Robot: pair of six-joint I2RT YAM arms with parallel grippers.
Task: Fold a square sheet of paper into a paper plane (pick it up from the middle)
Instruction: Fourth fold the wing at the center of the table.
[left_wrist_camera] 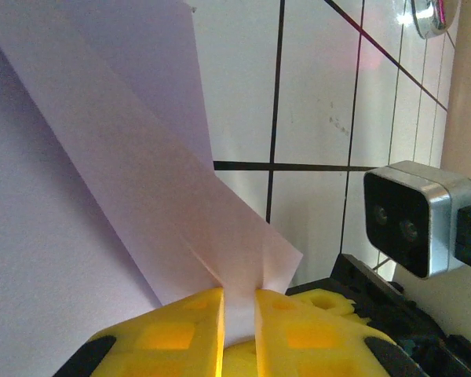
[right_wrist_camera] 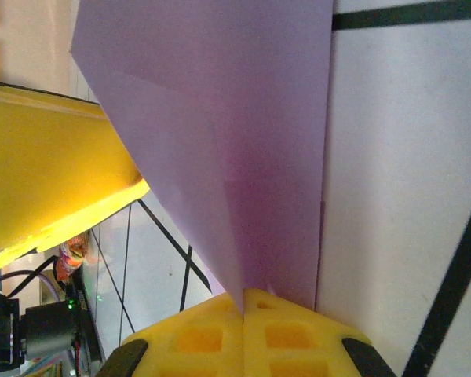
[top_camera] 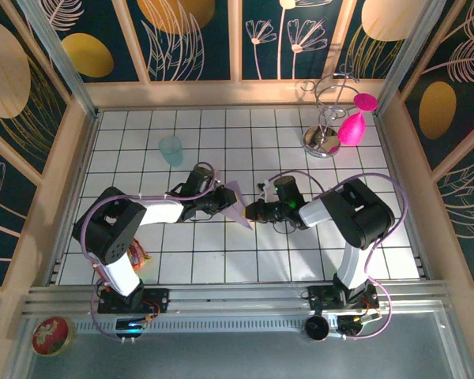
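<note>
1. Where the left wrist cam looks along its own yellow fingers [left_wrist_camera: 173, 338], the left gripper [left_wrist_camera: 239, 306] is part open around an edge of the sheet [left_wrist_camera: 102, 196]. A clear gap shows btwn the 2 pads.
2. Right gripper [right_wrist_camera: 243, 302]: fingers pressed together, w/ the narrow end of the sheet [right_wrist_camera: 235, 118] nipped in the seam.
3. Top cam: left gripper [top_camera: 221, 201] and right gripper [top_camera: 257, 212] face each other near table centre. The sheet [top_camera: 237, 201] is btwn them, apparently clear of the tiled table [top_camera: 221, 260].
4. Sheet shape: not a flat square. It is pale lilac and tapers to a point on the near side in the top cam. Both wrist views show 1 diagonal crease plus overlapping layers.
5. Progress (est.): pickup done, early folds done, dart outline forming. Left to do: remaining folds, wings, final creasing, set-down. Exact fold count can't be told.
6. Surroundings, all well apart from the work:
   - teal cup [top_camera: 171, 150] at far left
   - wire stand [top_camera: 324, 118] w/ pink bulb [top_camera: 351, 128] at far right
   - snack packet [top_camera: 138, 254] by the left arm
   - red tin [top_camera: 51, 335] beyond the near-left corner
7. Markings: sheet is plain, no print. No legible brand or label on either gripper. Print on packet and tin is too small to read.
</note>
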